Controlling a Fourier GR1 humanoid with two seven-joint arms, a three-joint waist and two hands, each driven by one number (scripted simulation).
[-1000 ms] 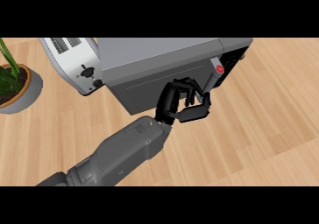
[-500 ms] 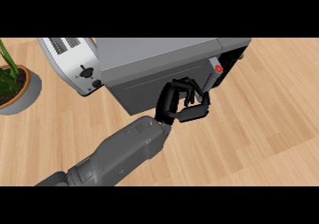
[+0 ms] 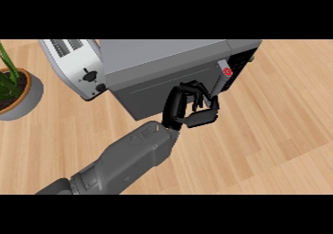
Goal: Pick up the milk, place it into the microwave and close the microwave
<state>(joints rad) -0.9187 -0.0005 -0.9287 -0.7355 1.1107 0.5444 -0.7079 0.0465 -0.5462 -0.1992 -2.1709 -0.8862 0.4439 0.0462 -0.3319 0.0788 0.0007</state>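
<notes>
No change from the earlier frames. I see the left hand [image 3: 193,109] against the front door of the microwave [image 3: 162,64], fingers curled and holding nothing. The milk is hidden; I cannot tell its location.

Head view: steeply down, close over microwave [image 3: 162,61].

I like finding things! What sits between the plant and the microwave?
The toaster stands between the plant and the microwave, close against the microwave's side. The head view shows it.
</notes>
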